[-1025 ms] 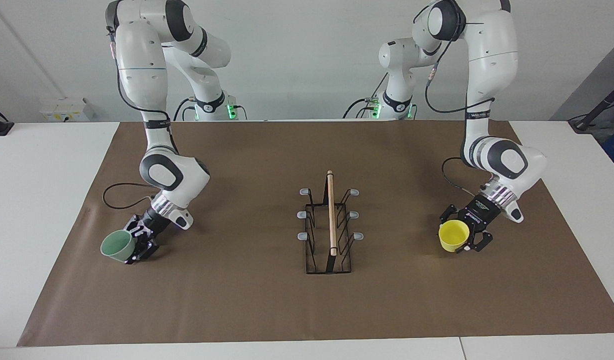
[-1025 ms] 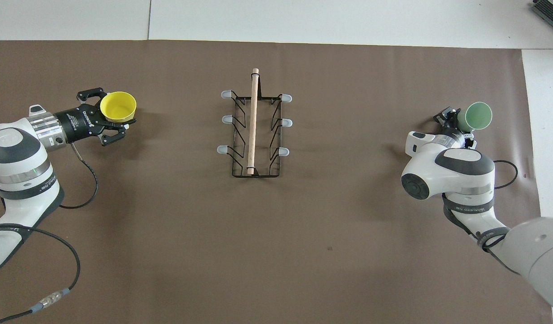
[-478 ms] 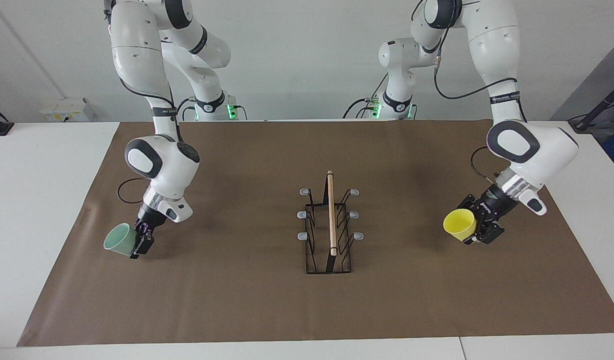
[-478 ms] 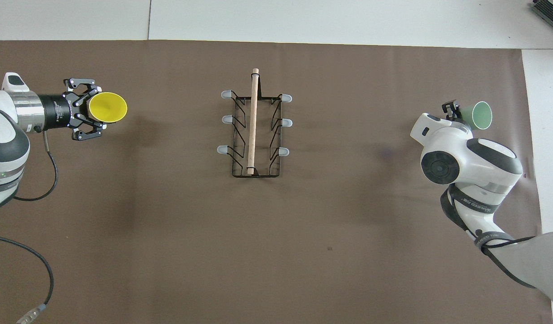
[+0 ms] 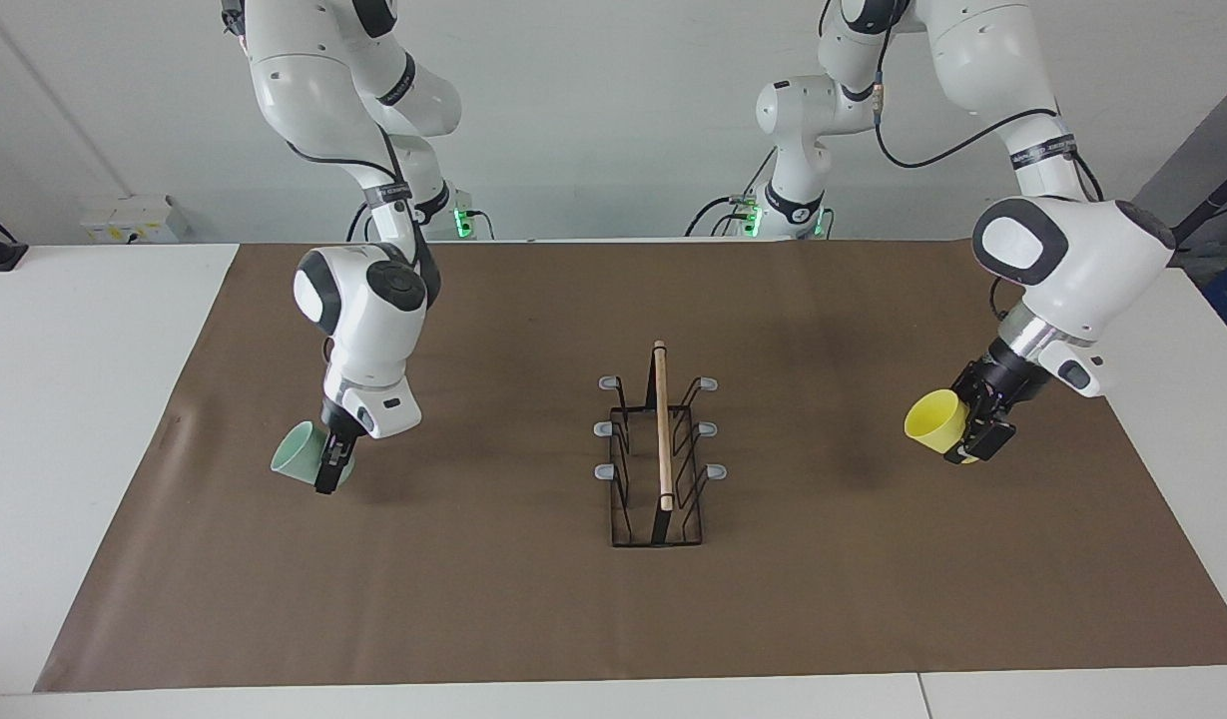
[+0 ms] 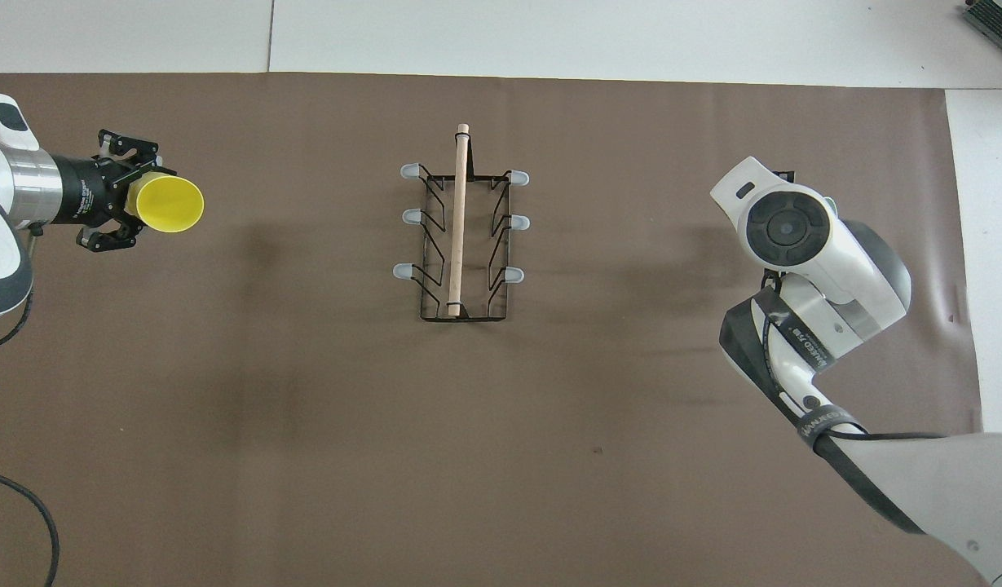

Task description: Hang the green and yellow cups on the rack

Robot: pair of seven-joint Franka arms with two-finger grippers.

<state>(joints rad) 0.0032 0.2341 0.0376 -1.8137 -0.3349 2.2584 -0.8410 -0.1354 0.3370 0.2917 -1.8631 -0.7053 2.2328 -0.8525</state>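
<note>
**Mara:** Where did the cups sit at that point?

**Ilse:** Both were off the counter (image 5: pixel 124 330). The left hand (image 5: pixel 980 431) was pinched onto the yellow cup (image 5: pixel 930 420), raised over the brown mat (image 5: pixel 873 599) toward the left arm's end. The right hand (image 5: pixel 329 467) was clamped on the green cup (image 5: pixel 299 454), raised over the mat toward the right arm's end. The rack (image 5: pixel 659 457) stood in the middle between them, well apart from both, all six prongs bare.

**Mara:** How would those cups handle, do you think?

**Ilse:** Light, I'd judge, thin plastic, smooth and tapered, so liable to slip under a loose pinch and to flex under a hard one. With no handle, a hold low on the wall near the base seemed sensible, leaving the mouth free to drop over a grey-tipped prong (image 5: pixel 605 471). The rack itself looked light enough to shift if bumped.

**Mara:** Did the two views agree?

**Ilse:** They filled each other in. From overhead the yellow cup (image 6: pixel 171 205) lay on its side, mouth turned toward the rack (image 6: pixel 460 236), the left hand (image 6: pixel 124 200) gripping its narrow end. The green cup was hidden there beneath the right arm's wrist; only the facing view showed it, tilted, with the fingers on it. Height above the mat also read only from the facing view.
</note>
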